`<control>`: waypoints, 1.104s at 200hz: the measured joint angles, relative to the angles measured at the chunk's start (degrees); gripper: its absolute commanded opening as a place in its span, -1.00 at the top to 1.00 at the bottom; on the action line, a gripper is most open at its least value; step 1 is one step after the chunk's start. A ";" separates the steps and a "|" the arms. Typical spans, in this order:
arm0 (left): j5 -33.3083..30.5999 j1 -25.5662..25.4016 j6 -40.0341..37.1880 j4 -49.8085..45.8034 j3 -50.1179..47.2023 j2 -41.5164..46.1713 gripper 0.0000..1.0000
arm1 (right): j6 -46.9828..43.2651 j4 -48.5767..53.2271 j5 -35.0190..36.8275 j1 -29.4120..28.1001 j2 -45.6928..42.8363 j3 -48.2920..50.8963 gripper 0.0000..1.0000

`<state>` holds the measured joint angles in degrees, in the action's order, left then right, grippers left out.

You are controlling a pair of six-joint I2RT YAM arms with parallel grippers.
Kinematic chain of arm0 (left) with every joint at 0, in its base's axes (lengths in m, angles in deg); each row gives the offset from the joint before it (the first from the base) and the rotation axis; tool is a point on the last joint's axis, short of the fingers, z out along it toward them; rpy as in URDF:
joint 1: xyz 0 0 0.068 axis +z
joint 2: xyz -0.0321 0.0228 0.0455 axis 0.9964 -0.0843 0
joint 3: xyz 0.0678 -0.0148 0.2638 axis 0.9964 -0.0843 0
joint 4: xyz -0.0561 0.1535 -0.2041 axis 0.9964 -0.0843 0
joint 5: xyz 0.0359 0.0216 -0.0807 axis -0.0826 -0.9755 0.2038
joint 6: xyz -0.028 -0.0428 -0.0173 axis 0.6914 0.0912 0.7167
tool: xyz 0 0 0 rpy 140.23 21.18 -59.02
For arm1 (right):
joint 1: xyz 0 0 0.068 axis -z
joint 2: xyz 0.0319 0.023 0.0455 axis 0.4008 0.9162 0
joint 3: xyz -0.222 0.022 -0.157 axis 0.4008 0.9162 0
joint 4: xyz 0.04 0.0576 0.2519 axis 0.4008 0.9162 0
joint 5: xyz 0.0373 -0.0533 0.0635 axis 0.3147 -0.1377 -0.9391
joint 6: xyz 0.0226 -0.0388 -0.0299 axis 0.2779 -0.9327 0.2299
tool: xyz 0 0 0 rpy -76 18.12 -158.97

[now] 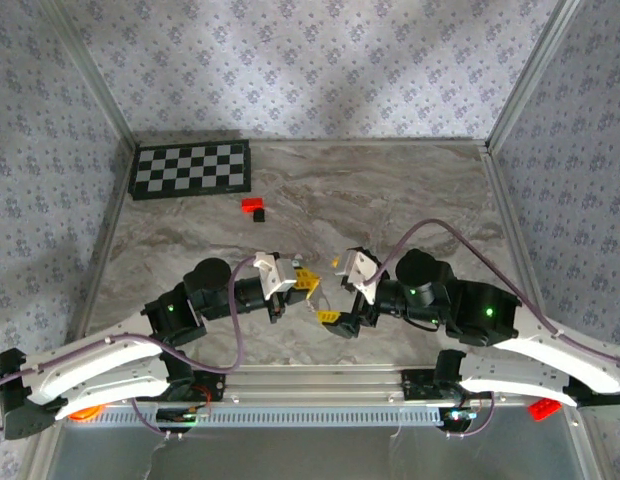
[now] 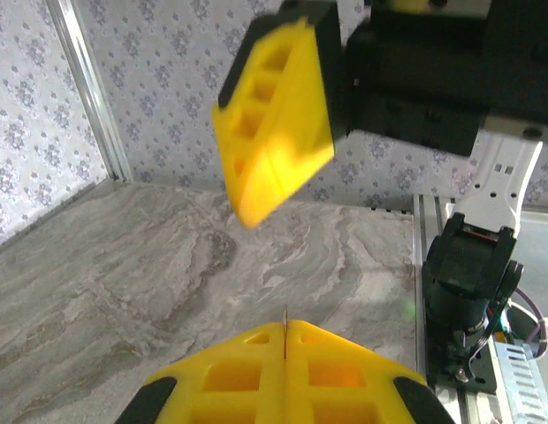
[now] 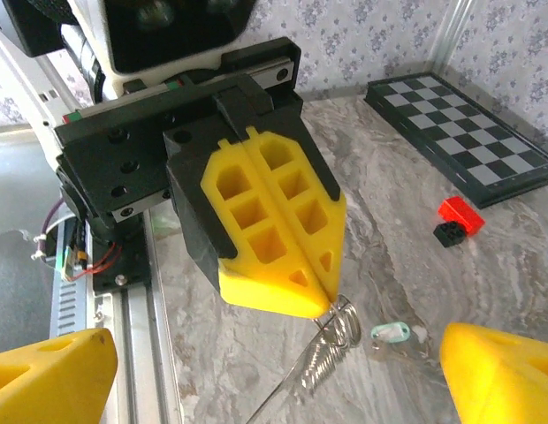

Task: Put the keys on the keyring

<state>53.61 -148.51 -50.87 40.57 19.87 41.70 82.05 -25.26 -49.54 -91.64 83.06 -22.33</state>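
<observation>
Meeting above the marble table [image 1: 420,190] near its front edge: left gripper [image 1: 310,283], yellow fingers together, just beside right gripper [image 1: 333,290], fingers spread. Farther back, a red-and-black block [image 1: 253,206] and a checkerboard [image 1: 190,168].

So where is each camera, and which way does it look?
Top camera: above and behind the arms, looking down at the table; both arms show.
Left wrist camera: faces the right gripper; its own shut fingers show.
Right wrist camera: faces the left gripper; its own spread fingers show.
Top and right wrist both see the checkerboard.
</observation>
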 measured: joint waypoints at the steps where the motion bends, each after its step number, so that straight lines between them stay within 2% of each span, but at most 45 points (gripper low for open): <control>1: -0.02 0.00 0.00 0.02 0.00 0.02 1.00 | 0.11 -0.22 -0.22 0.17 -0.04 0.13 -0.88; 86: 0.42 1.66 0.83 1.22 -1.36 3.89 1.00 | 2.86 -8.63 -6.84 4.72 -2.43 4.24 -0.85; 126: 0.79 3.17 2.51 2.64 -2.93 6.78 1.00 | 3.80 -12.68 -9.99 7.19 -6.43 8.28 -0.80; 156: 1.31 3.63 3.80 4.02 -4.09 9.66 1.00 | 5.09 -15.17 -12.61 9.40 -7.50 9.29 -0.70; 183: 1.97 3.76 5.29 7.30 -6.40 11.82 1.00 | 6.40 -17.79 -14.60 10.64 -8.28 11.21 -0.46; 221: 3.52 4.11 6.34 8.90 -7.32 13.31 1.00 | 8.48 -22.75 -17.40 11.19 -8.20 13.77 -0.29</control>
<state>57.13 -144.40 -44.53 49.47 12.55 55.01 90.53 -48.02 -66.93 -80.45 74.86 -8.56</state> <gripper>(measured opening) 0.047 0.674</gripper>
